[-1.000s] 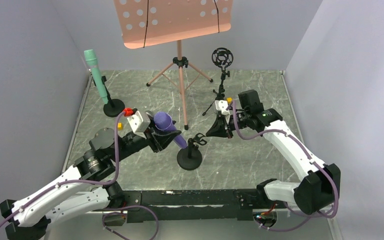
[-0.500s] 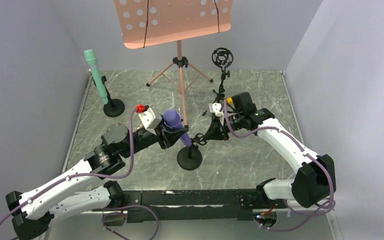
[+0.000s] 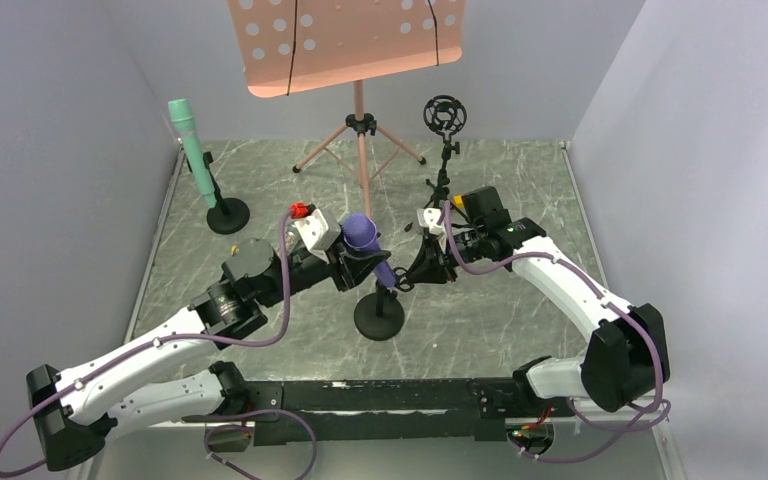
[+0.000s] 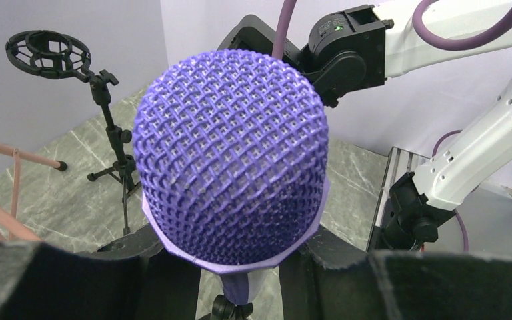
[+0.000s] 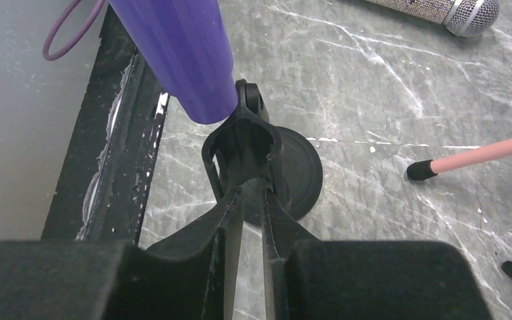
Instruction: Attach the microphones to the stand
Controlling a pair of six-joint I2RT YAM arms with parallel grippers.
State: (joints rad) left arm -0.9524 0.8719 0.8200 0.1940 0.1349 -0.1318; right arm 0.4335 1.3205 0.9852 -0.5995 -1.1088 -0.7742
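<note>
My left gripper [image 3: 360, 262] is shut on the purple microphone [image 3: 368, 243], fingers on both sides of its neck just below the mesh head [image 4: 230, 153]. The microphone's lower end [image 5: 187, 53] is at the mouth of the black clip [image 5: 243, 143] on the round-base stand [image 3: 378, 318]. My right gripper [image 3: 418, 270] is slightly open at that clip from the right, and its fingertips [image 5: 230, 200] are between the clip's prongs. The mint green microphone [image 3: 192, 150] stands tilted in its own stand at the far left. The glittery silver microphone [image 5: 440, 8] lies on the floor and shows clearly only in the right wrist view.
A pink music stand [image 3: 345, 40] on a tripod stands at the back centre, with one rubber-tipped leg [image 5: 480, 157] close by. A black ring shock mount [image 3: 445, 115] on a small tripod stands behind the right gripper. Grey walls close in both sides.
My left arm has carried the purple microphone to the right, onto the stand's clip. My right gripper moved left to the clip earlier and has since held still.
</note>
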